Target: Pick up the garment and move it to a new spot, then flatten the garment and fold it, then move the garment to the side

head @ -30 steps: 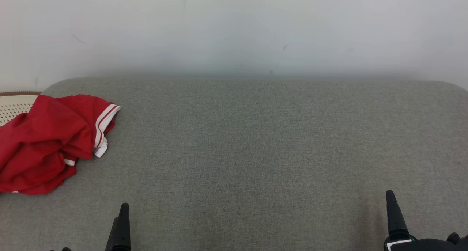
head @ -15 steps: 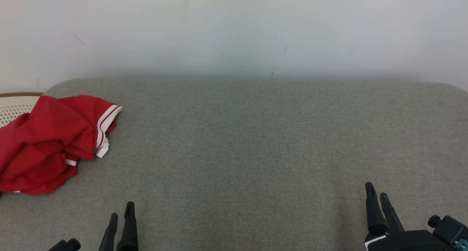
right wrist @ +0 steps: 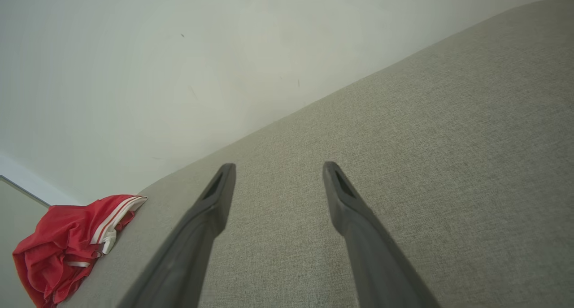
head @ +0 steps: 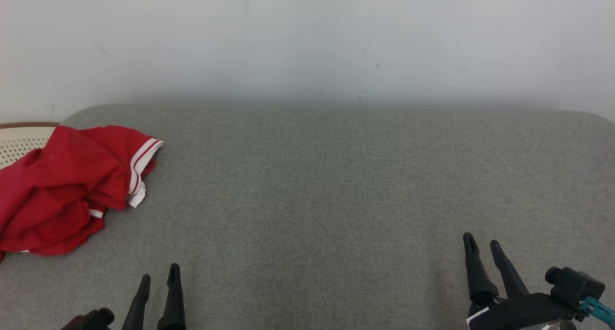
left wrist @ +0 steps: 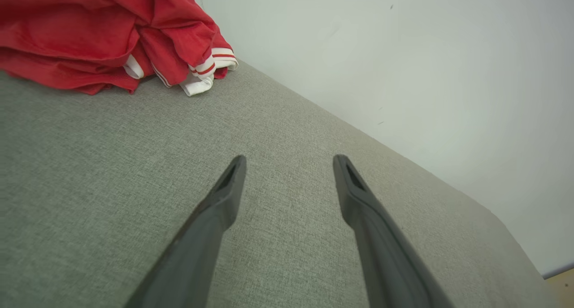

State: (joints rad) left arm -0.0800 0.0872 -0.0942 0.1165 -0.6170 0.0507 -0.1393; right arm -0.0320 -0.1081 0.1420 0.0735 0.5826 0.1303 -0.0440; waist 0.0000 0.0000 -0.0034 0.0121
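Your garment [head: 67, 186] lies crumpled at about 9 o'clock in the head view, at the left end of the grey upholstered surface [head: 336, 186] and partly cut off by the frame edge. It is red with white striped trim. Its long axis runs from roughly 8 o'clock to 2 o'clock. The striped cuff is at the 2 o'clock end and points toward the pale wall [head: 307, 42] and the middle of the surface. A second white-edged fold shows just below that cuff. At about 10 o'clock, behind the heap, you can see a cream perforated basket [head: 19, 140] with a brown rim. The cloth overlaps it in the picture, but you cannot tell whether they touch.

Your left gripper [head: 159, 272] sits at 7 o'clock with its fingers spread apart and nothing between them. It is near the garment but clear of it. In the left wrist view the heap lies up at 11 o'clock, beyond the tips.

Your right gripper [head: 481, 240] is at 5 o'clock, fingers likewise parted and empty, well apart from the garment, over bare fabric.
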